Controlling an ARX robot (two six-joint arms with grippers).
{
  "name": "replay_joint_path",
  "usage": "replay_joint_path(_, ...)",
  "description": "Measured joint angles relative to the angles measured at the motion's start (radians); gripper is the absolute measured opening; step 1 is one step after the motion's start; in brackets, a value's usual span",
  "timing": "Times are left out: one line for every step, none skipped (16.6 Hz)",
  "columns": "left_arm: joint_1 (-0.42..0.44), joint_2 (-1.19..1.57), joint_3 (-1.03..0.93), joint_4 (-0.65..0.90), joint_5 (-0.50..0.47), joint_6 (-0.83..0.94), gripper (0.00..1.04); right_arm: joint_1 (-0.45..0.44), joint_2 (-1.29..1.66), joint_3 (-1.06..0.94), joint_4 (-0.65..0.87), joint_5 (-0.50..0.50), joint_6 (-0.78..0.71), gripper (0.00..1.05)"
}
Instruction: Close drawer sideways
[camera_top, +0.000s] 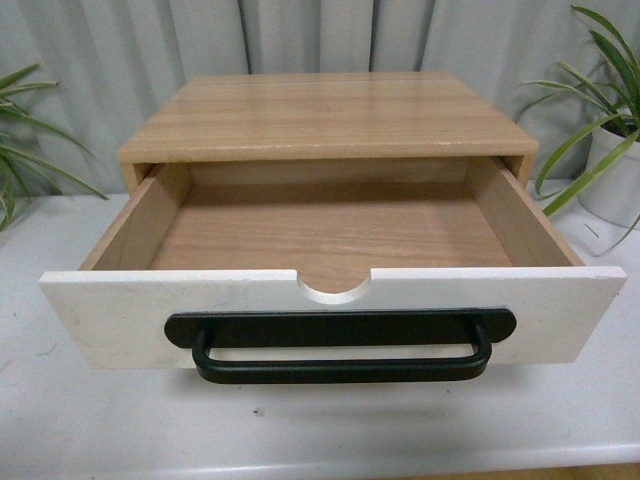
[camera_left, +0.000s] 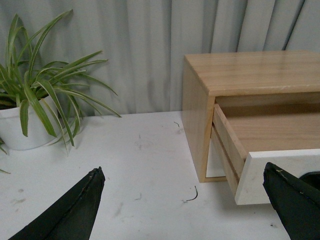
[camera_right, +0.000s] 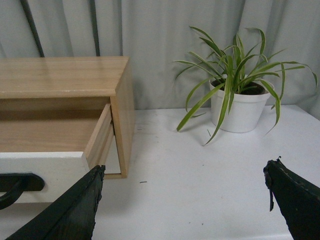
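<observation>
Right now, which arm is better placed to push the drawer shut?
Right, narrowly. Left gripper and right gripper both hang open at the drawer front corners, but the right wrist view shows more of the black handle, so that arm seems nearer mid-panel.

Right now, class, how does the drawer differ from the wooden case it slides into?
The drawer has a white front with a black handle; the case is bare wood with no handle. The drawer is open on top and pulled out forward; the case has a flat closed top and sits behind it. Both show the same light wood.
</observation>
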Motion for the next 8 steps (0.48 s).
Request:
replay_joint_path(0.000,0.000,0.000,0.000,0.000,0.000,0.98,0.000,0.000,0.000,0.000,0.000,0.000,0.98)
replay_joint_path(0.000,0.000,0.000,0.000,0.000,0.000,0.98,0.000,0.000,0.000,0.000,0.000,0.000,0.98)
replay_joint_path(0.000,0.000,0.000,0.000,0.000,0.000,0.98,0.000,0.000,0.000,0.000,0.000,0.000,0.98)
replay_joint_path(0.000,0.000,0.000,0.000,0.000,0.000,0.98,0.000,0.000,0.000,0.000,0.000,0.000,0.98)
replay_joint_path(0.000,0.000,0.000,0.000,0.000,0.000,0.98,0.000,0.000,0.000,0.000,0.000,0.000,0.98)
replay_joint_path(0.000,0.000,0.000,0.000,0.000,0.000,0.98,0.000,0.000,0.000,0.000,0.000,0.000,0.98)
replay_joint_path(0.000,0.000,0.000,0.000,0.000,0.000,0.98,0.000,0.000,0.000,0.000,0.000,0.000,0.98)
replay_joint_path(0.000,0.000,0.000,0.000,0.000,0.000,0.98,0.000,0.000,0.000,0.000,0.000,0.000,0.98)
